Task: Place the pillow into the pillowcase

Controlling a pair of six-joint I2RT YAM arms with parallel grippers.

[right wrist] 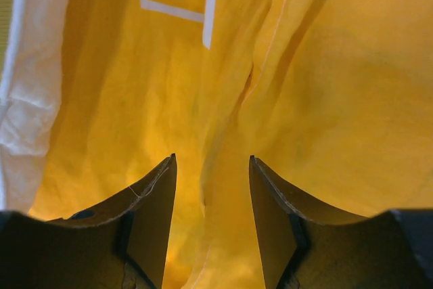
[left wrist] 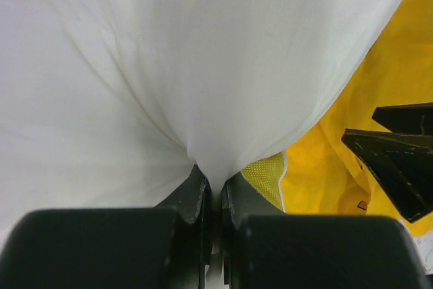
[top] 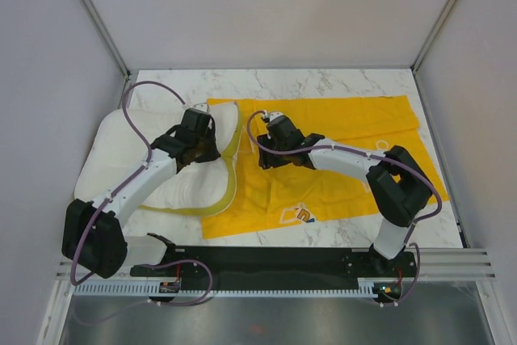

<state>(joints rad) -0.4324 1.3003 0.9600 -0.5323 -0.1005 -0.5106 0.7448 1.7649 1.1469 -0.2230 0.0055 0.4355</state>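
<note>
Yellow pillowcase (top: 323, 199) lies spread flat on the marble bench (top: 323, 82) in the top view. The pillow (top: 109, 159) sits at its left edge, outside it as far as you can see. From the left wrist, your left end effector (left wrist: 213, 181) is pinched tight on a pucker of the white pillow. From the right wrist, your right end effector (right wrist: 211, 167) stands part open astride a fold of yellow cloth, gripping nothing yet. Opening the case and sliding the pillow in are not yet done.
</note>
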